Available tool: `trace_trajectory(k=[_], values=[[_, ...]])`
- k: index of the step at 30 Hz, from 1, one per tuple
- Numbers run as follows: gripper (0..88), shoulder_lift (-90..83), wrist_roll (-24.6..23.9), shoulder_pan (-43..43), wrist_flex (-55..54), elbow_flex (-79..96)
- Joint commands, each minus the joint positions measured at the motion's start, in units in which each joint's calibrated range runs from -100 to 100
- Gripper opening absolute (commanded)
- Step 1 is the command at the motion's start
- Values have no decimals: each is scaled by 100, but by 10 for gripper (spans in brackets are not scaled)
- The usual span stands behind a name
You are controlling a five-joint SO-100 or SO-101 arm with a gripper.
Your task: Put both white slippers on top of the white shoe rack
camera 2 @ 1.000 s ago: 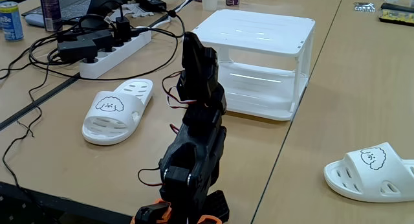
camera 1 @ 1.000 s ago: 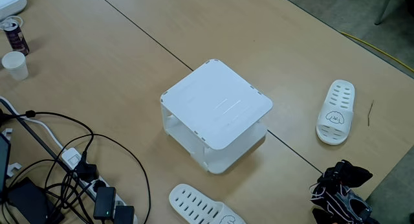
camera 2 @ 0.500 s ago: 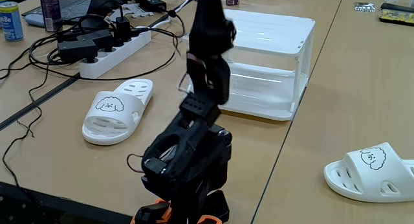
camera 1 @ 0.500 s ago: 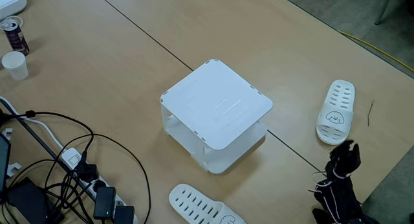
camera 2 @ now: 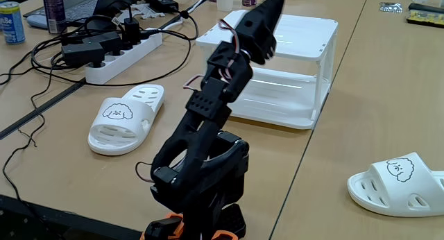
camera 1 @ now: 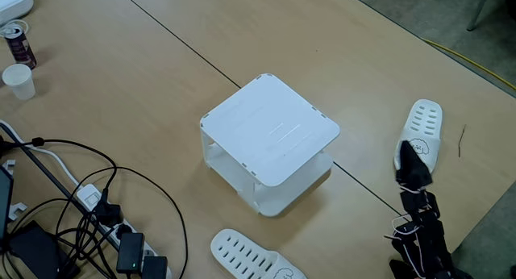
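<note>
The white shoe rack (camera 1: 270,134) stands mid-table, its flat top bare; it appears again as the rack (camera 2: 277,32) ahead of the arm. One white slipper (camera 1: 424,126) lies on the table to the right of the rack, the other slipper (camera 1: 250,256) at the bottom edge. From behind the arm, a slipper (camera 2: 125,118) lies on the left and a slipper (camera 2: 399,181) on the right. The black arm reaches up and forward. My gripper (camera 2: 276,0) hangs in the air in front of the rack's top, looks shut and holds nothing. From above, the gripper (camera 1: 409,154) overlaps the right slipper's near end.
A power strip (camera 2: 118,60) with tangled black cables (camera 1: 97,222) lies to the left. A paper cup (camera 1: 18,80) and a can (camera 1: 16,41) stand at the far left. The table edge (camera 1: 484,222) runs close to the arm's base (camera 2: 201,198).
The arm has unfolded from a tucked pose, stretching forward toward the rack. Slippers and rack have not moved.
</note>
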Motion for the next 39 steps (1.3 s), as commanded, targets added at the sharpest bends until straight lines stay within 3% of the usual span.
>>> trace_trajectory(k=[1,10,19,26,32,39], values=[[8,412,42,-879,47,43],[8,1430,42,-2679,384,70],[8,1472,42,-5122,479,476],[8,1455,42,-5336,367,900],[10,1884,42,-5402,-1169,1784],[10,3306,42,-6380,-2688,2001]])
